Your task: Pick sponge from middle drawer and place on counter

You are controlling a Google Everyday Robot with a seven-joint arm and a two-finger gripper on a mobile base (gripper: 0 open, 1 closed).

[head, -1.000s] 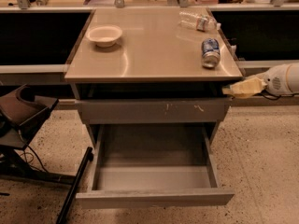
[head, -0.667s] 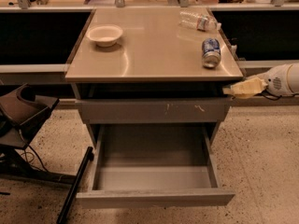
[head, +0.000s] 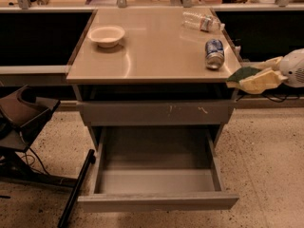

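At the right middle of the frame the gripper [head: 249,75] seems clamped on the sponge [head: 241,73], level with the counter [head: 156,51] edge, probably so it can slide onto the top; the middle drawer [head: 156,201] stands open below

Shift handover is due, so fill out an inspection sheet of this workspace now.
Surface: counter, glossy tan; sponge not yet on it.
Job's things: sponge held in the claw beside the counter's right edge; middle drawer pulled open, nothing inside.
Clutter: bowl, lying bottle and can on the counter.
Grippers: claw shut on the sponge, right of the counter.
Cables: dark cable below the claw.
Surroundings: speckled floor, dark side shelves, black stand at left.
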